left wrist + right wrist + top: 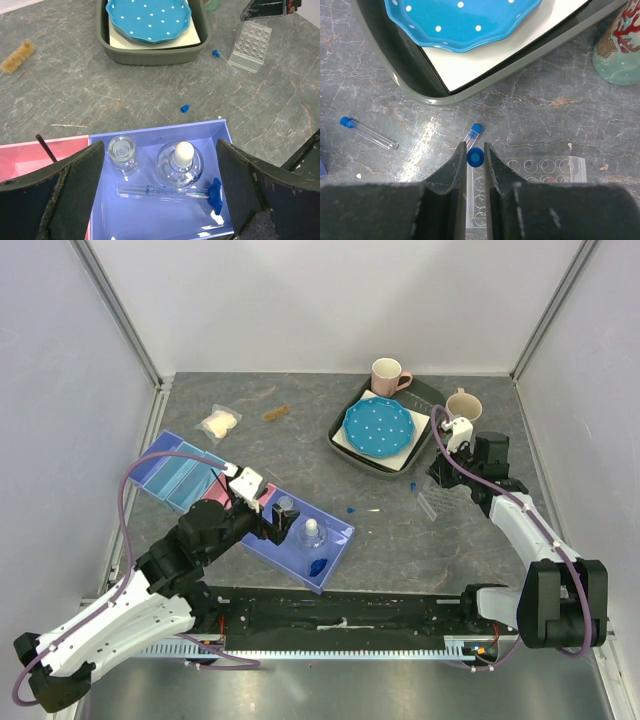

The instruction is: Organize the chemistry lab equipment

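Blue tray: contains small bottle, stoppered round flask and glass tube with blue hexagonal end.
Left tool: above tray, jaws spread wide, empty.
Right tool: well right of tray, clamped on blue-capped tube over clear rack.
Two more capped tubes: on surface, right of tray.

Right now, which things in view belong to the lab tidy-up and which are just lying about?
Job: clear tube rack; blue-capped tube in the right gripper; loose tubes; little bottles; blue-footed cylinder; bag of white wads.
Lying about: blue dotted plate; grey tray; two mugs.
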